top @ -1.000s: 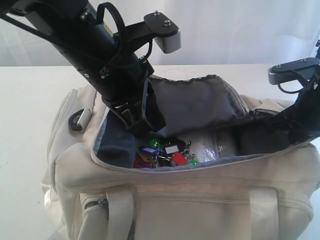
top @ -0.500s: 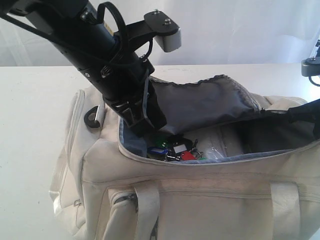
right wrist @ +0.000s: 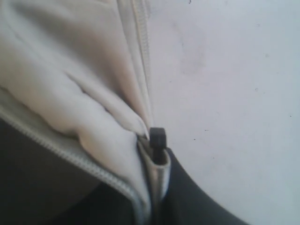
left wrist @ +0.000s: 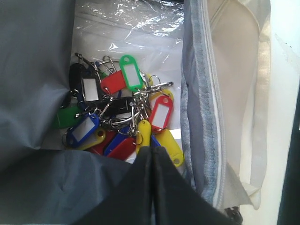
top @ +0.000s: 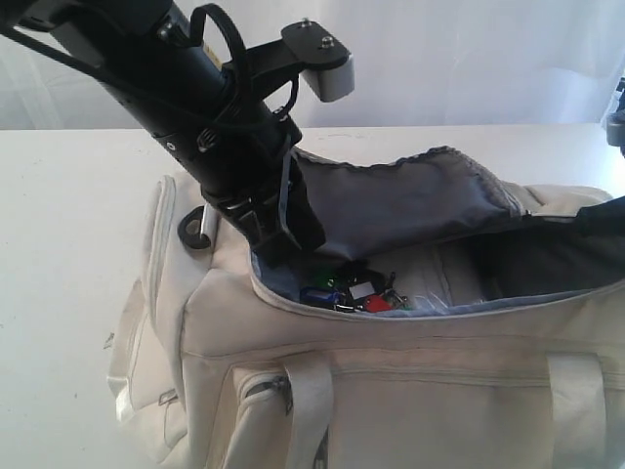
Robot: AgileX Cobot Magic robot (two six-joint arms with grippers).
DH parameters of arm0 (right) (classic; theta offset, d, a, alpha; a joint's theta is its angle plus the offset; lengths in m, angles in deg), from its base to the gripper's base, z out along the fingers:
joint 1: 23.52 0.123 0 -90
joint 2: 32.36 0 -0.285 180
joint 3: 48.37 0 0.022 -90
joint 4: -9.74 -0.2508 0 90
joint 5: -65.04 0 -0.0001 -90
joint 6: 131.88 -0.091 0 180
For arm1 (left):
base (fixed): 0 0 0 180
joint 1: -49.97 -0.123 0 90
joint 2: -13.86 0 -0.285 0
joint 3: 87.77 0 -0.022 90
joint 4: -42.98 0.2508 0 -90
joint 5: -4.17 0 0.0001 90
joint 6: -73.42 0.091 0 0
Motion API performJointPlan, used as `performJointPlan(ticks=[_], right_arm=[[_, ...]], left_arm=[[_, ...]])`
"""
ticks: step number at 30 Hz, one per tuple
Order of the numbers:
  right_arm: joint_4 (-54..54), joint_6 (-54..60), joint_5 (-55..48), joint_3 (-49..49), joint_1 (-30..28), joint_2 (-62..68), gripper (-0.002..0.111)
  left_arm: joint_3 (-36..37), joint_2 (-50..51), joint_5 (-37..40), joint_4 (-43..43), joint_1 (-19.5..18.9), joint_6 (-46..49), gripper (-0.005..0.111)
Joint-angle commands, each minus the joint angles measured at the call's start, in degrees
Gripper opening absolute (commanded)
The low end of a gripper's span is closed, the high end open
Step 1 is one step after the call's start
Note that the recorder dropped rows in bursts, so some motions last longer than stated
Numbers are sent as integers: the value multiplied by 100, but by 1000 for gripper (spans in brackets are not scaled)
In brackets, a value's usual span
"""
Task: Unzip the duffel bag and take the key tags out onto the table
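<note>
Currently, small coloured plastic key tags (left wrist: 126, 112) are seen inside the unzipped cream-beige fabric duffel bag (top: 391, 381) on the white table (top: 68, 215), beside the closed left gripper (left wrist: 151, 157); the bag's zipper end is pinched by the right gripper (right wrist: 158, 168).

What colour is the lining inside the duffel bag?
Grey. The lining shows best in the left wrist view.

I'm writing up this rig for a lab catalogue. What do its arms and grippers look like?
The left arm is a thick black tube with black cables looping over it. A black bracket with two screws carries a silver-grey camera box. The left gripper has plain black tapered fingers. The right gripper looks black too; little else of that arm shows.
</note>
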Motion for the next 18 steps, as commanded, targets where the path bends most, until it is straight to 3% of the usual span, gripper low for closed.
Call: performJointPlan(ticks=[1,3,5,9,13,18], right_arm=[[790,-250,-68,67,-128,-71,0],[704,-261,-68,67,-128,-71,0],[-338,374,11,75,-117,-119,0],[-3479,2967,-411,64,-46,-177,0],[-3667,3132,-519,52,103,-177,8],[-3667,3132,-510,52,119,-177,33]], left_arm=[[-11,-58,82,-67,49,20,0],[-11,-58,82,-67,49,20,0],[-11,-58,44,-67,49,20,0],[-11,-33,-217,-67,49,20,0],[-11,176,-303,-67,49,20,0],[-198,670,-293,-67,96,20,0]])
